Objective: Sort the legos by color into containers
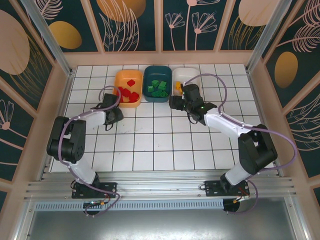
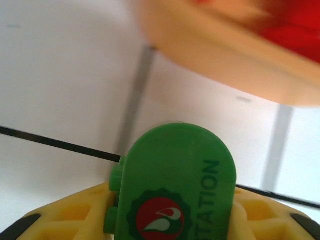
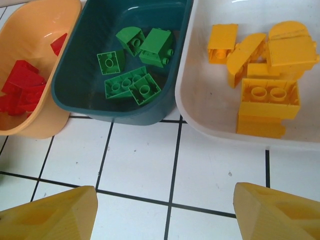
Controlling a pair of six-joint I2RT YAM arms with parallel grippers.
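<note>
Left gripper (image 2: 172, 220) is clamped on a green rounded piece (image 2: 180, 170) with a red logo and "…TATION" printed on it, pinched between the yellow fingers (image 2: 60, 220). In the left wrist view it sits low over the white tiles, with the orange tray (image 3: 47, 117) just ahead and up to the right, blurred. Right gripper (image 3: 165, 212) is wide open and holds nothing, moving slowly over the tiles just short of the teal tray (image 3: 75, 95) and white tray (image 3: 200, 100). Red bricks (image 3: 22, 82) are in the orange tray, green bricks (image 3: 132, 85) in the teal, yellow-orange bricks (image 3: 270, 95) in the white. My read: the sort is nearly finished, and the step in hand is delivering this green piece. It belongs in the teal tray, the middle one, next to the orange on its right. Next move: lift enough to clear the orange rim, shift right until the piece is over the teal tray, then open. Main risk is releasing early or clipping the orange tray, since that tray is the closest to the left gripper. The right arm is near the teal tray's front edge, so watch for a clash there.
</note>
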